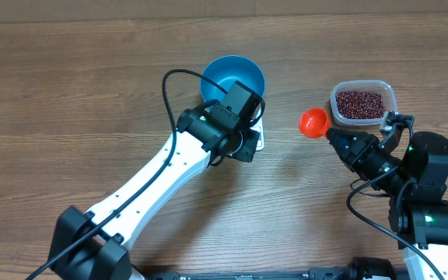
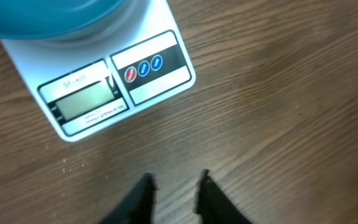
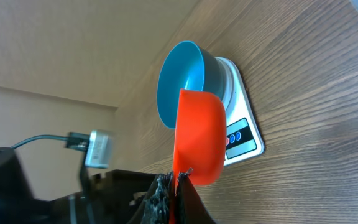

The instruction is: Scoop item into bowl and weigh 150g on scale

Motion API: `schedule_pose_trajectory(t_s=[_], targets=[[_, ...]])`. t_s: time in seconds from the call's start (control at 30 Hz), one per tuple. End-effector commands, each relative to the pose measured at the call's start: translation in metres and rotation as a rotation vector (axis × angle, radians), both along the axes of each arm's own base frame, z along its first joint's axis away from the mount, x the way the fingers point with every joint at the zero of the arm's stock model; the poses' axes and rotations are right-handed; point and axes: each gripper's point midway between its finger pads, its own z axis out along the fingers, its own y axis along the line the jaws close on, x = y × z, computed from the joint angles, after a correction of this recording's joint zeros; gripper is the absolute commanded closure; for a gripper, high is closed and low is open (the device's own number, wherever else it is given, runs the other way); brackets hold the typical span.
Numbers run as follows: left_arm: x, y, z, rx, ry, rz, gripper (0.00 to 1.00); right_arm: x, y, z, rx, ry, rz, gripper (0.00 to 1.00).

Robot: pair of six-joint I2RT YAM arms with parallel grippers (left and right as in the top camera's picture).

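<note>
A: Where are the beans (image 1: pixel 359 103)?
B: Heaped in the clear tub (image 1: pixel 392 96) at the right; the blue bowl (image 1: pixel 232 76) stands on the white scale (image 2: pixel 86 102)
A: Left gripper (image 2: pixel 175 184)?
B: Over bare table (image 1: pixel 92 78) just before the scale's display edge, fingers a narrow gap apart, nothing between
A: Right gripper (image 3: pixel 174 184)?
B: Clamped on the orange scoop (image 1: pixel 313 122) by its handle, cup just beside the tub

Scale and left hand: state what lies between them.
Only bare wooden table lies between the scale and the left hand; the left wrist view shows it.
</note>
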Motion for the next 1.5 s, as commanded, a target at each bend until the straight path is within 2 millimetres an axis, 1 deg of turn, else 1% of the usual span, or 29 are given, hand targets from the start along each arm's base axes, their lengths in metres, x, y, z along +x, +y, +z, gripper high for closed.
schedule_pose_trajectory(t_s=[0.0,0.03,0.13,0.23,0.3,0.37,0.47,0.6,0.67,0.73,0.83,1.07,1.3,1.47], targets=[[0.0,0.0,-0.024,0.049,0.006,-0.046,0.94,0.001,-0.001,0.013,-0.006,-0.043,0.007,0.96],[0.001,-0.001,-0.026,0.051,0.007,-0.048,0.96,0.001,-0.001,0.013,-0.007,-0.043,0.007,0.96],[0.005,-0.005,-0.037,0.064,0.009,-0.071,0.96,0.001,-0.001,0.013,-0.008,-0.043,0.004,0.96],[0.01,-0.003,-0.05,0.099,0.005,-0.081,0.96,0.001,-0.002,0.013,-0.01,-0.042,0.001,0.96],[0.02,0.002,-0.065,0.156,-0.01,-0.062,0.96,0.001,-0.002,0.013,-0.01,-0.042,0.001,0.96],[0.026,0.002,-0.072,0.176,-0.025,-0.06,0.96,0.001,-0.002,0.013,-0.01,-0.041,0.001,0.96],[0.034,-0.004,-0.079,0.165,-0.046,-0.068,0.96,0.002,-0.002,0.013,-0.011,-0.042,0.0,0.96],[0.037,-0.006,-0.085,0.149,-0.069,-0.069,0.96,0.001,-0.002,0.013,-0.01,-0.041,0.0,0.96],[0.034,-0.004,-0.096,0.146,-0.075,-0.068,0.96,0.001,-0.002,0.013,-0.01,-0.04,0.0,0.96],[0.034,-0.001,-0.102,0.155,-0.083,-0.063,0.95,0.001,-0.002,0.012,-0.01,-0.035,0.0,0.96],[0.035,-0.001,-0.104,0.157,-0.097,-0.074,0.95,0.001,-0.003,0.01,-0.013,-0.03,-0.006,0.96],[0.043,-0.007,-0.102,0.15,-0.145,-0.124,0.96,0.001,-0.003,0.01,-0.012,-0.029,-0.006,0.96],[0.049,-0.01,-0.102,0.144,-0.169,-0.12,0.96,0.001,-0.003,0.01,-0.012,-0.029,-0.006,0.96],[0.055,-0.006,-0.1,0.159,-0.194,-0.101,0.96,0.001,-0.003,0.01,-0.013,-0.029,-0.006,0.96]])
